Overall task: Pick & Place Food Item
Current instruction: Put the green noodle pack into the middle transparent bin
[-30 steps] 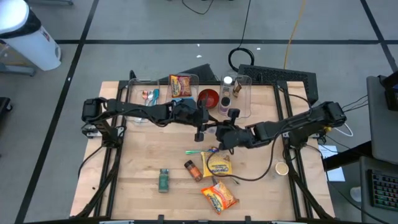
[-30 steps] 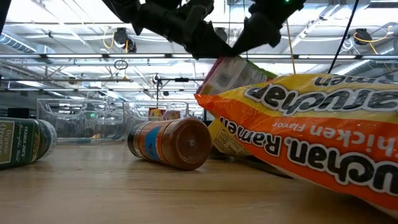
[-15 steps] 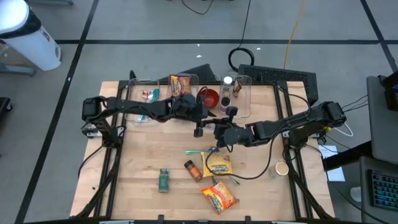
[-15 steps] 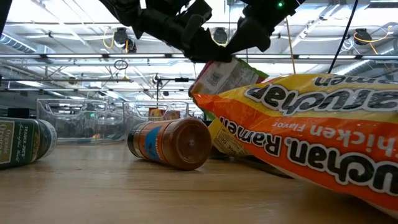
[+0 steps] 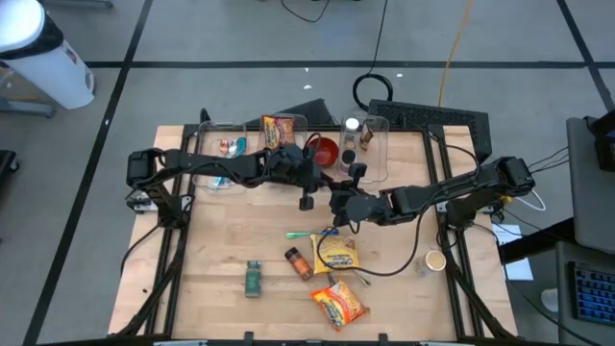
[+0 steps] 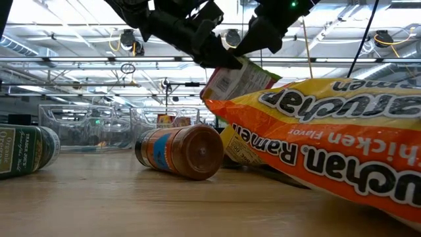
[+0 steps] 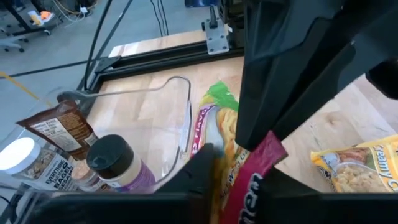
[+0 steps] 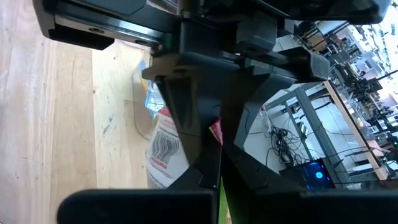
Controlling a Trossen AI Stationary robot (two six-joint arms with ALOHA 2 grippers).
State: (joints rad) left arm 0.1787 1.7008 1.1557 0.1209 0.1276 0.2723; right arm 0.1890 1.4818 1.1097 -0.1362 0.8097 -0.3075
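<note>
My left hand (image 5: 309,183) and right hand (image 5: 338,204) meet over mid-surface, both pinching one packet (image 6: 231,80) held aloft, probably a handover. Bins (image 5: 368,149) sit just behind; ramen (image 5: 338,304), a jar (image 5: 297,260) and another pouch (image 5: 338,253) lie below, so I have room only upward.

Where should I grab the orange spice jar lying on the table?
Take the jar across the middle of its round body, with the jaws coming straight down from above. It lies on its side, so the sides are free, while the yellow packet sits close beside it.
</note>
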